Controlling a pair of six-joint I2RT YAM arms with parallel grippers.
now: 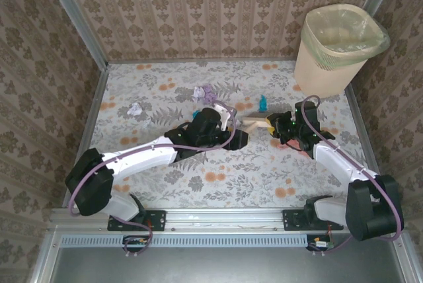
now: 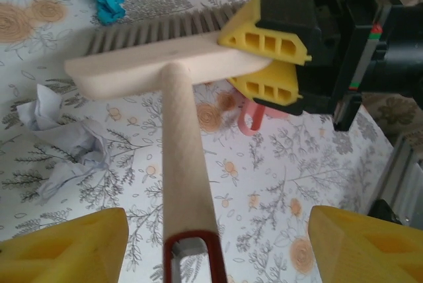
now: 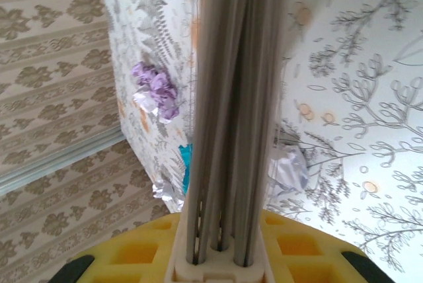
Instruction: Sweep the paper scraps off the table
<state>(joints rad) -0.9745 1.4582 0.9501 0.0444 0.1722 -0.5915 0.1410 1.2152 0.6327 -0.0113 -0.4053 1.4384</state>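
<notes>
A wooden brush [image 2: 152, 55] hangs just above the table [image 1: 218, 157]. Its handle [image 2: 185, 164] runs back toward my left gripper [image 2: 215, 250]. That gripper is open: its yellow fingers [image 2: 66, 246] stand well clear on either side of the handle. My right gripper [image 1: 273, 125] is shut on one end of the brush head, and its pads [image 2: 271, 38] clamp the wood. Grey bristles [image 3: 238, 98] rise from the right gripper [image 3: 225, 256]. Paper scraps lie nearby: a teal one [image 1: 264, 102], a purple one [image 1: 206, 92] and a white one [image 1: 135, 108]. Another white wad [image 2: 63, 147] lies beside the handle.
A cream waste bin [image 1: 340, 45] with a liner stands at the table's far right corner. Patterned walls and metal rails [image 1: 225, 215] close the table in. A small red loop-shaped thing [image 2: 251, 118] lies on the table under the right gripper.
</notes>
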